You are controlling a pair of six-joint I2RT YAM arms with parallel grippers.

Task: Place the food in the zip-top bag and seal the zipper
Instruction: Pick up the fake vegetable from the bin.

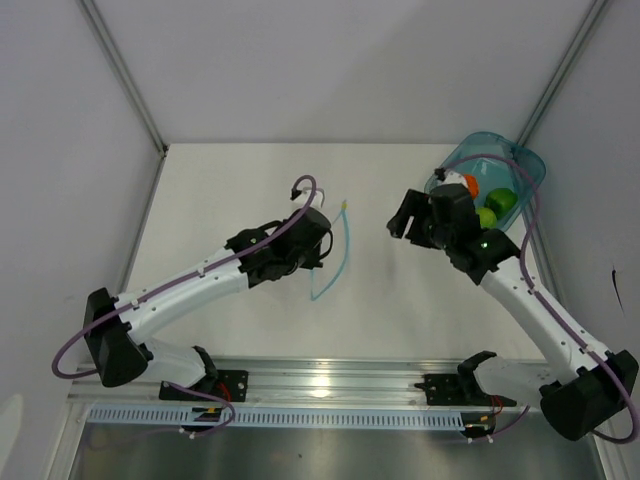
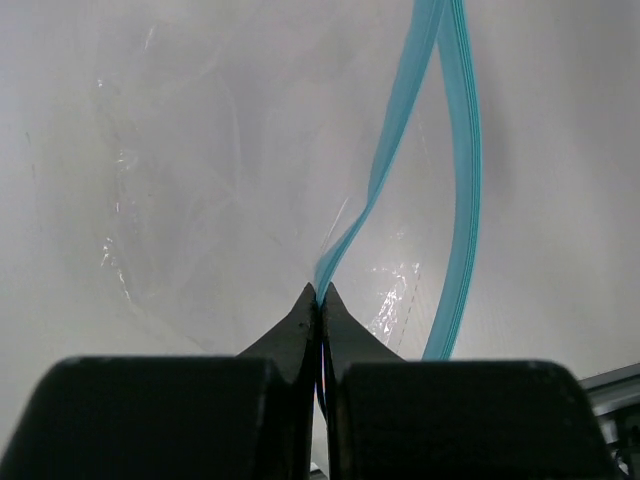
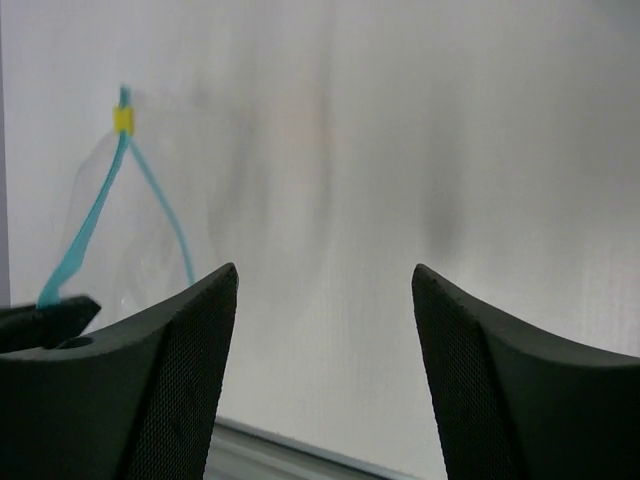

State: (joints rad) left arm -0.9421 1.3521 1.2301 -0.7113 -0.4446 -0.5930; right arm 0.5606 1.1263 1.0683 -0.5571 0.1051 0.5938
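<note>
The clear zip-top bag (image 2: 190, 190) hangs from my left gripper over the white table, its mouth gaping. Its blue-teal zipper (image 1: 338, 255) splits into two strips, seen close in the left wrist view (image 2: 400, 130). My left gripper (image 2: 320, 292) is shut on one zipper strip, left of the bag mouth in the top view (image 1: 322, 258). My right gripper (image 1: 400, 222) is open and empty between bag and bowl, and its wrist view (image 3: 325, 290) shows the zipper (image 3: 90, 220) at far left. The orange-red (image 1: 470, 185), dark green (image 1: 502, 200) and light green (image 1: 487, 217) food lie in the bowl. The yellow piece is hidden.
A translucent teal bowl (image 1: 520, 160) sits tilted at the table's far right corner, partly behind my right arm. A small yellow tab (image 3: 123, 120) sits at the zipper's far end. White walls close in the table, and a metal rail runs along its near edge.
</note>
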